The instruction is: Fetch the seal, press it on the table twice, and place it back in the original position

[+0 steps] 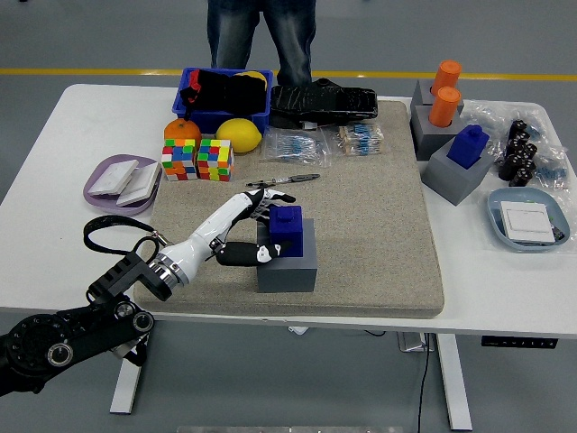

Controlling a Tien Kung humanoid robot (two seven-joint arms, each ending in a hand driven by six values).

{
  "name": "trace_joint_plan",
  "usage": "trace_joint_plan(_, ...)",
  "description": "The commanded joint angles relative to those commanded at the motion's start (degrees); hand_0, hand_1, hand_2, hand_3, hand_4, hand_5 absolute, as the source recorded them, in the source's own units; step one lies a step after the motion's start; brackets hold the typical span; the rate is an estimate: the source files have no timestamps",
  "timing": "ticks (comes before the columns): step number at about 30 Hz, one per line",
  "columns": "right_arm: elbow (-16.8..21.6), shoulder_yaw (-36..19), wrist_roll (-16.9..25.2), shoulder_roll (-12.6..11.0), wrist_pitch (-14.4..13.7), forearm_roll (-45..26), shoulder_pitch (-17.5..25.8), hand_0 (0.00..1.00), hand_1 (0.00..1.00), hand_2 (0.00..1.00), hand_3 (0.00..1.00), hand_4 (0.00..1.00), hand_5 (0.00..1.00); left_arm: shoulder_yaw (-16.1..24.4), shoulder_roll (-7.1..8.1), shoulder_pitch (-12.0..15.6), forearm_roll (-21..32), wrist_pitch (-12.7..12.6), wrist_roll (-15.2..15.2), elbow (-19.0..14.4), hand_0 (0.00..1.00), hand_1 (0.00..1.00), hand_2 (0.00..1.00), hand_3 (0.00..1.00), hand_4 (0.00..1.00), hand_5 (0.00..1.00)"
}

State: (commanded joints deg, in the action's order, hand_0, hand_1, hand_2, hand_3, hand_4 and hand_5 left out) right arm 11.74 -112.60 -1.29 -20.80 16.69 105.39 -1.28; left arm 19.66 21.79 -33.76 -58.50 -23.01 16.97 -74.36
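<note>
1. The blue block-shaped seal (288, 232) stands on its grey square holder (288, 263), a little left of the middle of the beige mat (379, 234). It looks upright.
2. Your left hand (255, 227) comes in from 8 o'clock and closes around the seal: white fingers (260, 200) at its far-left side, the dark thumb (243, 254) low at its near-left side. This is a pinch from two sides, which I think keeps the seal upright.
3. Whether the seal is going out or coming back cannot be read here; only the grasp is clear.
4. The grey holder gives the seal one fixed place, so "the original position" is easy to find.
5. At 12 o'clock from the seal a thin pen (287, 180) lies on the mat, apart from the hand.
6. At 2 o'clock, at the mat's right edge, a second blue seal (468, 144) sits in another grey holder (458, 171); do not confuse them.
7. Your right hand is not visible.
8. A person (260, 36) stands at the far side; the person's hands do not show.
</note>
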Motion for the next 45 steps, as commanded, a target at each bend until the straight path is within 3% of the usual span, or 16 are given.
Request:
trace_joint_plan(3,0.01,-0.03,-0.01,0.03,0.01,0.02,-0.03,0.793,0.700,0.669,0.650,0.814,0.460,0.14,-0.16,-0.07,0.20,-0.01,0.13,0.18,0.550,0.509,0.533,0.787,0.598,0.002)
trace_joint_plan(4,0.01,-0.02,-0.02,0.04,0.03,0.02,-0.05,0.793,0.700,0.669,0.651,0.814,0.460,0.19,-0.19,-0.11,0.23,0.02,0.13,0.23,0.593,0.595,0.595,0.788,0.622,0.002)
trace_joint_plan(9,0.03,-0.09,-0.04,0.06,0.06,0.07,-0.07,0.793,0.700,0.669,0.651,0.814,0.460,0.41,-0.30,-0.17,0.32,0.18,0.11,0.53,0.593,0.595,0.595,0.788,0.622,0.002)
trace_joint_plan(10,0.02,-0.14,-0.04,0.06,0.06,0.11,-0.06,0.793,0.700,0.669,0.650,0.814,0.460,0.46,-0.31,-0.15,0.38,0.29,0.09,0.60,0.644,0.693,0.695,0.789,0.666,0.002)
trace_joint_plan(15,0.04,-0.16,-0.04,0.03,0.08,0.12,-0.07,0.793,0.700,0.669,0.650,0.814,0.460,0.56,-0.23,-0.03,0.54,1.06,-0.15,0.77,0.644,0.693,0.695,0.789,0.666,0.002)
trace_joint_plan(16,0.04,-0.20,-0.04,0.04,0.08,0.15,-0.09,0.794,0.700,0.669,0.650,0.814,0.460,0.52,-0.21,-0.04,0.57,1.17,-0.14,0.80,0.735,0.768,0.757,0.808,0.768,0.002)
trace_joint_plan(27,0.07,-0.43,0.00,0.07,0.17,0.15,-0.11,0.794,0.700,0.669,0.651,0.815,0.461,0.96,-0.09,-0.13,0.94,2.25,0.15,1.20,0.780,0.799,0.788,0.833,0.814,0.002)
trace_joint_plan(28,0.06,-0.44,-0.01,0.09,0.18,0.15,-0.11,0.793,0.700,0.669,0.651,0.814,0.461,0.99,-0.09,-0.13,0.85,2.43,0.04,1.23,0.859,0.879,0.843,0.859,0.950,0.002)
trace_joint_plan(33,0.05,-0.51,-0.01,0.10,0.21,0.21,-0.05,0.793,0.700,0.669,0.651,0.814,0.461,1.16,-0.02,-0.07,1.14,3.18,0.00,1.33,0.859,0.879,0.843,0.859,0.950,0.002)
trace_joint_plan(34,0.05,-0.53,0.00,0.09,0.21,0.22,-0.03,0.793,0.700,0.669,0.651,0.815,0.462,1.21,-0.01,-0.07,1.18,3.35,-0.02,1.34,0.872,0.901,0.865,0.879,0.998,0.002)
trace_joint_plan(45,0.04,-0.74,-0.03,0.17,0.21,0.31,-0.01,0.794,0.700,0.670,0.651,0.815,0.460,2.55,0.11,-0.05,2.20,4.79,0.13,0.86,0.874,0.911,0.884,0.887,0.998,0.028)
